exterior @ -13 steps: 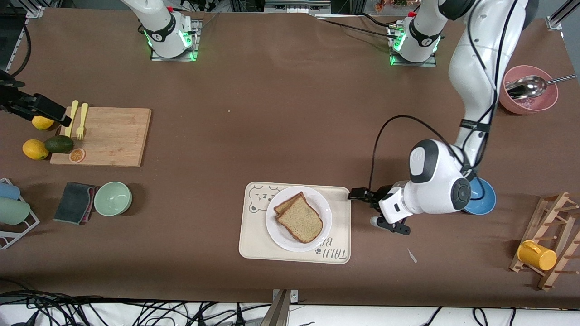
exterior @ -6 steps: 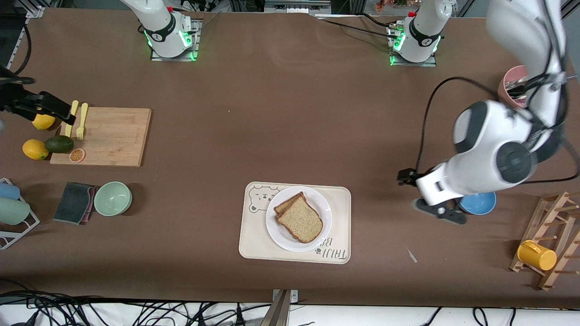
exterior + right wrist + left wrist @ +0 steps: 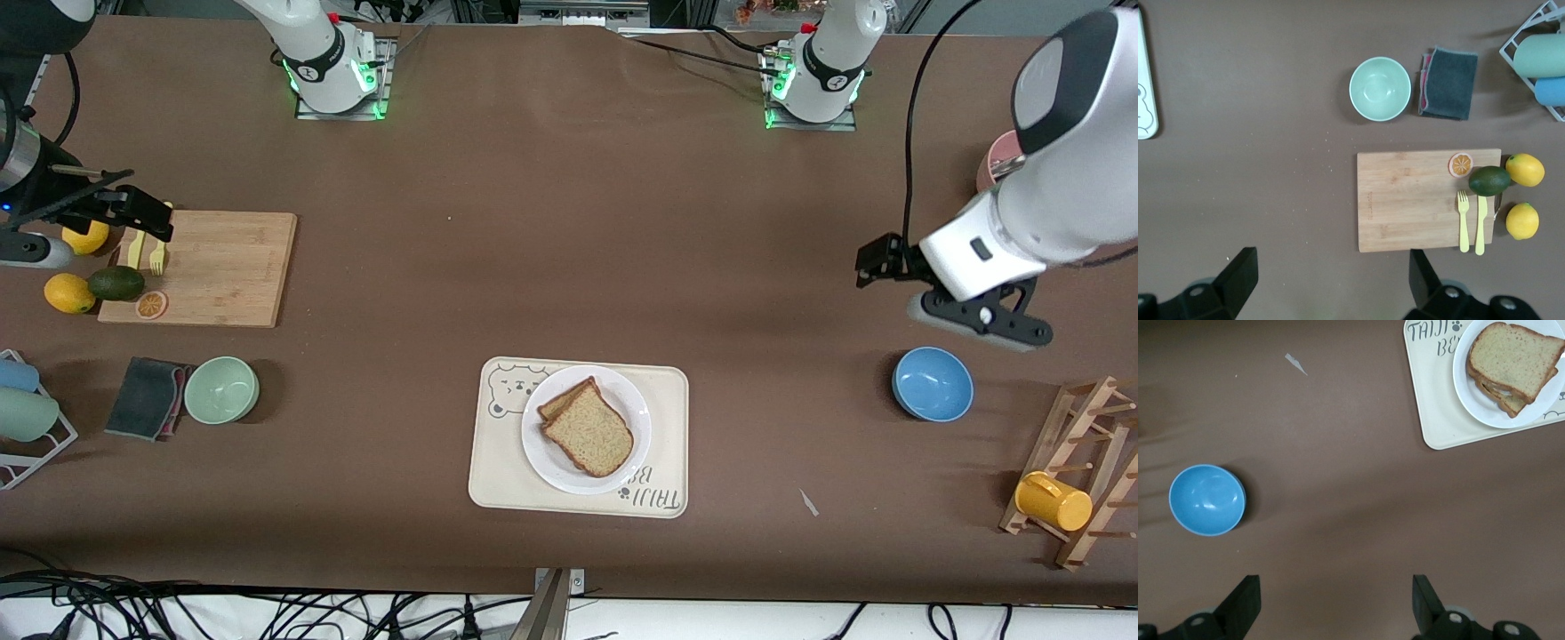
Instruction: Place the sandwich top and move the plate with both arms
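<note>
The sandwich top (image 3: 589,433), a speckled brown slice, lies on another slice on the white plate (image 3: 633,402). The plate sits on a cream bear tray (image 3: 498,462). Both slices also show in the left wrist view: sandwich top (image 3: 1515,357), plate (image 3: 1485,407). My left gripper (image 3: 876,265) is open and empty, up over bare table toward the left arm's end, apart from the tray; its fingers (image 3: 1245,600) show spread wide. My right gripper (image 3: 133,213) is open and empty over the cutting board's edge at the right arm's end; it also shows in the right wrist view (image 3: 1335,273).
A blue bowl (image 3: 932,383) and a wooden rack with a yellow cup (image 3: 1053,500) stand at the left arm's end, with a pink bowl (image 3: 991,169) holding a spoon. A cutting board (image 3: 213,267) with fork, knife and fruit, a green bowl (image 3: 221,389) and a cloth (image 3: 147,397) lie at the right arm's end.
My left gripper has risen and drawn away from beside the tray toward the left arm's end. My right gripper has shifted slightly toward the cutting board. The sandwich and plate have not moved.
</note>
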Tool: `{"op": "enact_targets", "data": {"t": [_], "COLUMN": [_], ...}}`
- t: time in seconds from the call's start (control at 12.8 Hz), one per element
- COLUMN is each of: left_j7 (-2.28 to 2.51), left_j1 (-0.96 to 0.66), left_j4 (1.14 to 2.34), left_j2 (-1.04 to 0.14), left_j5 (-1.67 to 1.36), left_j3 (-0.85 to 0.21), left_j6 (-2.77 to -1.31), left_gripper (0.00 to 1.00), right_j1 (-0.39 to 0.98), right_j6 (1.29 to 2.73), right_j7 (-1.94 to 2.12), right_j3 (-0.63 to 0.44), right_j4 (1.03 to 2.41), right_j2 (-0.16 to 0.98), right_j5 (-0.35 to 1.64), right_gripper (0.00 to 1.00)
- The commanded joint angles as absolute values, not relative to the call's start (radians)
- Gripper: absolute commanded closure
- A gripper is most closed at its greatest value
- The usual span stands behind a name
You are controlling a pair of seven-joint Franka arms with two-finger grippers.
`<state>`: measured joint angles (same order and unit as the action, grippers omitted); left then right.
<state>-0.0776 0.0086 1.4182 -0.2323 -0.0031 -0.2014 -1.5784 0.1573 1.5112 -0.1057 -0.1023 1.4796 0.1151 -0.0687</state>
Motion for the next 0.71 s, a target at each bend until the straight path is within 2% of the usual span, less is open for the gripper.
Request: {"op": "enact_targets", "data": {"t": [0.0, 0.16, 0.31, 0.47, 0.63], "left_j7": [-0.063, -0.063, -0.061, -0.067, -0.064], "left_j1": [0.015, -0.027, -0.095, -0.100, -0.098], "left_j4": [1.546, 1.587, 1.591, 1.649, 1.655], "left_j2": [-0.134, -0.098, -0.071, -0.013, -0.006], "left_j5": [0.031, 0.029, 0.014, 0.012, 0.006], "left_j3": [-0.207, -0.166, -0.042, -0.025, -0.025], "left_j6": [-1.597, -1.601, -1.621, -1.661, -1.663], "left_gripper": [0.00, 0.00, 0.00, 0.00, 0.00], "right_j1": [0.150, 0.141, 0.123, 0.109, 0.106], "right_j6": [1.485, 1.494, 1.499, 1.509, 1.509], "right_j7": [-0.072, -0.061, -0.029, -0.003, 0.018], "right_j3": [-0.103, -0.106, -0.107, -0.110, -0.113], "right_j4": [1.447, 1.447, 1.447, 1.447, 1.445], "right_j2": [0.133, 0.133, 0.135, 0.143, 0.143], "right_j5": [-0.071, -0.063, -0.061, -0.061, -0.063], "right_gripper": [0.00, 0.00, 0.00, 0.00, 0.00]}}
